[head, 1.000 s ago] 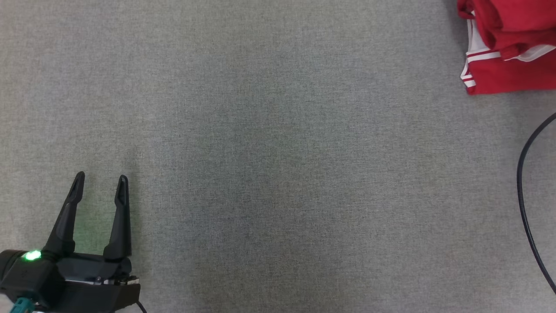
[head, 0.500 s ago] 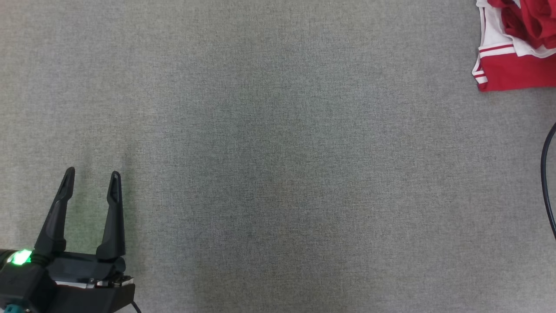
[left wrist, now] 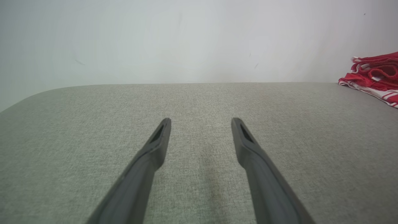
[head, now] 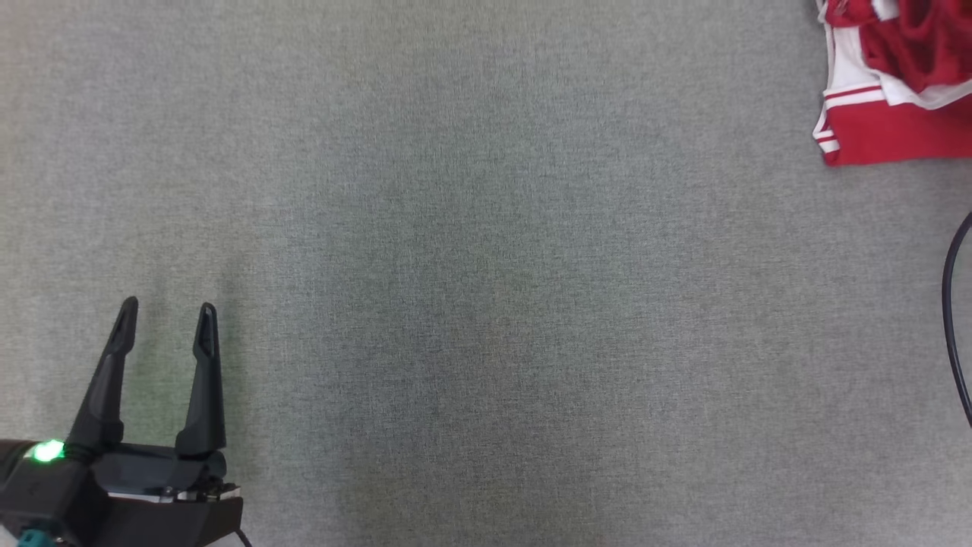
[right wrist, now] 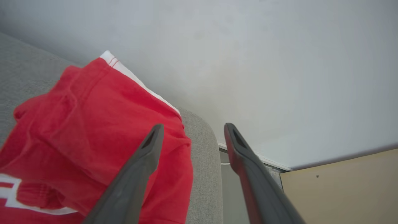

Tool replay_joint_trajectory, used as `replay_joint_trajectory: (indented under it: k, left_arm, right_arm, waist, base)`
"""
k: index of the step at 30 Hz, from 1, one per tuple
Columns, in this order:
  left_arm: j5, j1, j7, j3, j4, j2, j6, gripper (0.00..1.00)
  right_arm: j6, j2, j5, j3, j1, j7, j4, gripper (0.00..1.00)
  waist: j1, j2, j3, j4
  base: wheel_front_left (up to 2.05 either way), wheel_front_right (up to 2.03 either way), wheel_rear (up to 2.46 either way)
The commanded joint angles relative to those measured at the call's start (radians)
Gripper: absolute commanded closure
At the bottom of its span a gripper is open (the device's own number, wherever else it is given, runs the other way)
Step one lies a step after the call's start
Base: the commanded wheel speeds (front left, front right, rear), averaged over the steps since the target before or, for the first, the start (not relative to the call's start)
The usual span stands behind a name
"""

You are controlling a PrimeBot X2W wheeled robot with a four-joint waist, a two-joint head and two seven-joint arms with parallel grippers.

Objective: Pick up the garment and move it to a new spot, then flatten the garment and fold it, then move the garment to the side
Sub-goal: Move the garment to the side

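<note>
The garment [head: 896,83] is red with white stripes and lies bunched at the far right corner of the grey surface [head: 486,251]; the head view's edge cuts it off. From the left wrist it appears as a folded heap, the garment [left wrist: 374,76], at the right. My left gripper [head: 165,308] rests open at the lower left, far from it, its fingers [left wrist: 155,146] empty. My right gripper [right wrist: 192,126] hangs open just above the garment [right wrist: 77,130], one finger over the red cloth, the other past the surface's rounded corner.
A black cable [head: 953,319] curves along the right edge of the head view. Beyond the surface's corner [right wrist: 202,161] there is a drop to a gap and a tan panel [right wrist: 342,189]. A pale wall [left wrist: 199,40] stands behind the surface.
The garment and cable sit differently at the right edge. The garment's top folds look rearranged. The left gripper stays open and in place.
</note>
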Motion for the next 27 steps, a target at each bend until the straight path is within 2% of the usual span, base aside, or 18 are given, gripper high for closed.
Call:
replay_joint_trajectory:
  k: [1,7,14,20,22,27]
  left_arm:
    - [-0.005,0.006,-0.005,-0.003,0.010,-0.002,0.005,0.00]
    - [-0.028,0.024,-0.012,-0.002,0.071,-0.028,0.013,0.00]
    - [-0.043,0.047,-0.014,0.005,0.119,-0.053,0.022,0.00]
    - [-0.037,0.079,-0.014,0.016,0.140,-0.066,0.024,0.00]
    - [-0.035,0.087,-0.014,0.017,0.142,-0.068,0.024,0.00]
    - [-0.037,0.112,-0.014,0.024,0.158,-0.077,0.024,0.00]
  right_arm:
    - [-0.001,0.009,0.012,-0.007,-0.009,-0.023,0.003,0.00]
    - [-0.001,0.098,0.133,-0.144,0.055,-0.185,0.049,0.00]
    - [-0.001,0.174,0.204,-0.283,0.167,-0.234,-0.009,0.00]
    - [-0.001,0.224,0.150,-0.466,0.320,-0.233,-0.143,0.00]
    - [-0.001,0.234,0.132,-0.497,0.351,-0.233,-0.163,0.00]
    - [-0.001,0.313,0.029,-0.640,0.515,-0.234,-0.258,0.00]
  waist:
    - [0.0001,0.0000,-0.015,0.001]
    - [0.0001,0.0000,-0.096,0.010]
    - [0.0001,0.0000,-0.190,0.022]
    - [0.0001,0.0000,-0.252,0.019]
    - [0.0001,0.0000,-0.262,0.018]
    - [0.0001,0.0000,-0.314,0.018]
  base:
    - [0.00,0.00,0.00]
    - [0.00,0.00,0.00]
    - [0.00,0.00,0.00]
    - [0.00,0.00,0.00]
    - [0.00,0.00,0.00]
    - [0.00,0.00,0.00]
